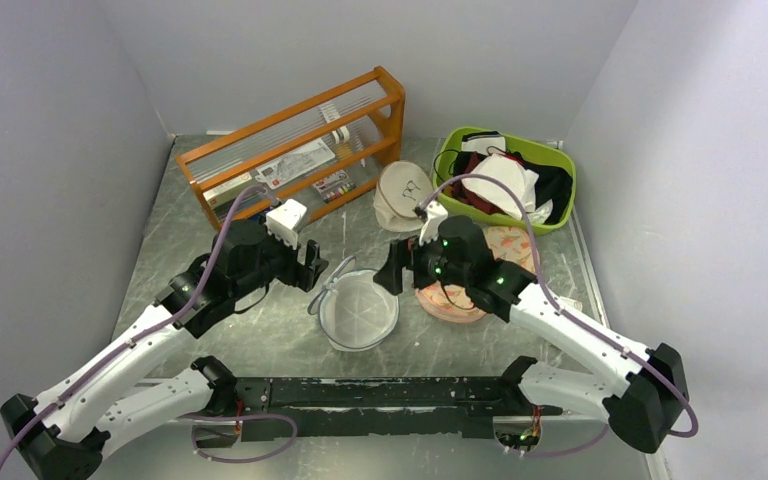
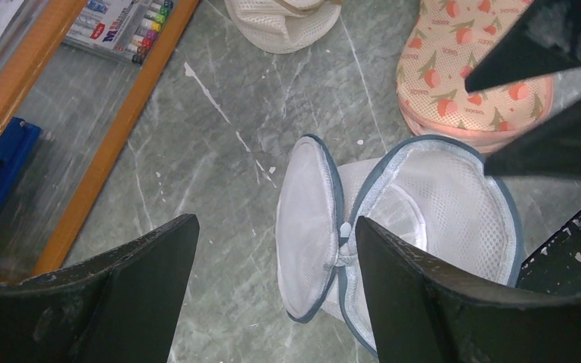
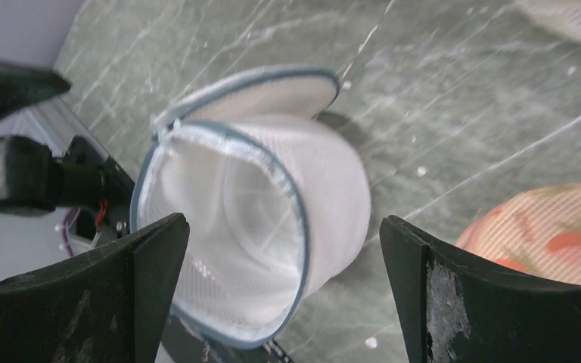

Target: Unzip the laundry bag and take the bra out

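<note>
Black fingers of the right gripper [image 3: 281,221] fill the near edge of its wrist view, spread wide with nothing between them. The left gripper [image 2: 276,223] is likewise spread and empty. Both hang just above the laundry bag [image 1: 358,312], which sits mid-table between them, left gripper on its left and right gripper on its right.

Its zip is undone. The round lid [image 2: 308,227] stands up on the left side, joined only at a short hinge. The inside shows bare white mesh, with no bra visible in it.

It looks very light and soft, with only the dark-edged rim [image 3: 296,219] stiff, so it would likely slide or tip if nudged. That rim seems the best place to pinch.

A fold of dark red fabric [image 1: 470,198] shows in the green basket [image 1: 560,160] at the far right, among white and black clothes. Whether it is the bra I cannot tell.

A peach pad [image 2: 469,76] with orange prints lies just right of the bag, partly under the right arm. A cream pouch [image 1: 403,195] lies farther off, and an orange rack [image 1: 295,145] stands far left. Nothing blocks the bag's mouth except the grippers themselves.
</note>
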You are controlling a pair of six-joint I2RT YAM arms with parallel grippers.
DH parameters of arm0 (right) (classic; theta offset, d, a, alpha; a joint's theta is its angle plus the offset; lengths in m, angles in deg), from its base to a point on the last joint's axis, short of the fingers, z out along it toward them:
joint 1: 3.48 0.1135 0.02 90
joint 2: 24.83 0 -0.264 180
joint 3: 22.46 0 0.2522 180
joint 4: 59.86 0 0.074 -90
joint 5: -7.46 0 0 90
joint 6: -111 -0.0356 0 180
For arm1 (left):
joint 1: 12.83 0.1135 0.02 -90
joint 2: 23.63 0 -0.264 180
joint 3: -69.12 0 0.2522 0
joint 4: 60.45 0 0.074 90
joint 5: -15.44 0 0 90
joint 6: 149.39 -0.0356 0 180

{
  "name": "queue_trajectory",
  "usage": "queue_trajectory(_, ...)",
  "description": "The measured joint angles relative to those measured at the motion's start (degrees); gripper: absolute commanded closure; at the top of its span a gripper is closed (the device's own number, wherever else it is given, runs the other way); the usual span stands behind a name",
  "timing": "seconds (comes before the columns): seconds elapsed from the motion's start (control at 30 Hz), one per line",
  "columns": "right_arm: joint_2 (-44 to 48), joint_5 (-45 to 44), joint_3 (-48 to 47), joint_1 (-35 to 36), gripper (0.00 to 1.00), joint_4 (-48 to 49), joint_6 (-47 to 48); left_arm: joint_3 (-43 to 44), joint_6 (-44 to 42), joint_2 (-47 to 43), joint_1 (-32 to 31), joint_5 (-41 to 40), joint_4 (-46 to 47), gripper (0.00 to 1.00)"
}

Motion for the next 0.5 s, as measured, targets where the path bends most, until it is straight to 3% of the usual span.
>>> queue_trajectory(0.1, 1.2, -3.0, 0.6, 5.2, 0.00, -3.6, -1.8, 0.0, 0.0, 0.7, 0.0, -0.2, 0.0, 0.13)
queue_trajectory(0.17, 0.9, -6.4, 1.0, 9.2, 0.06, -5.9, -3.2, 0.0, 0.0, 1.0, 0.1, -0.4, 0.0, 0.13)
queue_trajectory(0.37, -4.3, -18.7, 1.1, 19.1, 0.37, -11.6, -9.0, 0.0, 0.0, 1.6, 0.2, -0.8, 0.0, 0.13)
queue_trajectory(0.5, -9.4, -26.8, 1.1, 21.0, 0.72, -14.6, -12.9, 0.0, 0.4, 1.8, 0.3, -0.9, 0.0, 0.13)
